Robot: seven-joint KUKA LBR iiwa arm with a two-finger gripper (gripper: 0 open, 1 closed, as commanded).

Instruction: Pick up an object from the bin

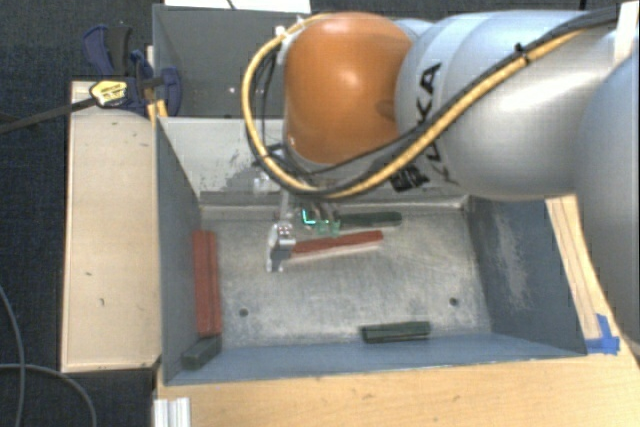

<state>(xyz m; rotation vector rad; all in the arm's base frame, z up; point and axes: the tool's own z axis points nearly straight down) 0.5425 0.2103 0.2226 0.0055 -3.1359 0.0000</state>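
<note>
My gripper [281, 253] reaches down at the back middle of the bin, mostly hidden under the arm's orange cover. A thin red stick [340, 244] lies flat on the floor just to its right, its left end right at the gripper. Just behind the stick, a dark green bar [375, 218] rests along the back wall. I cannot tell whether the stick is gripped.
A long red-brown bar [207, 281] lies along the left wall, with a small dark block [200, 352] at the front left corner. Another dark green bar [396, 331] lies by the front wall. The arm covers the bin's back right.
</note>
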